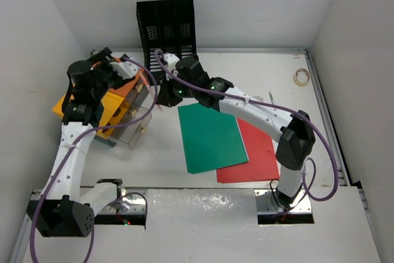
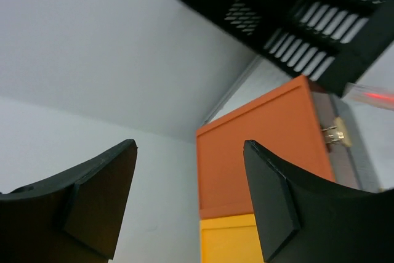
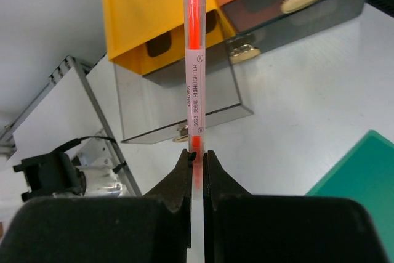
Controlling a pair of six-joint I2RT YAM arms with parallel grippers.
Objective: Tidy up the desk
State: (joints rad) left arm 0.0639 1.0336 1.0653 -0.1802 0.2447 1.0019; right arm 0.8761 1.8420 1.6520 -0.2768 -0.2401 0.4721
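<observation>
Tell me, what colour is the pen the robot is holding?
Bright orange-red, with a white label. The pen shows best in the right wrist view.

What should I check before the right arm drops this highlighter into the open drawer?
1. Grip on the highlighter: ok, right fingers are shut on its end.
2. Drawer open: ok, one clear drawer is pulled out.
3. Room inside: ok, nothing visible in it.
4. Highlighter tip above the drawer: cannot tell. It lines up in the wrist view, but its height is unclear.
5. Left fingers free: ok, open and holding nothing, near the drawer box.
</observation>
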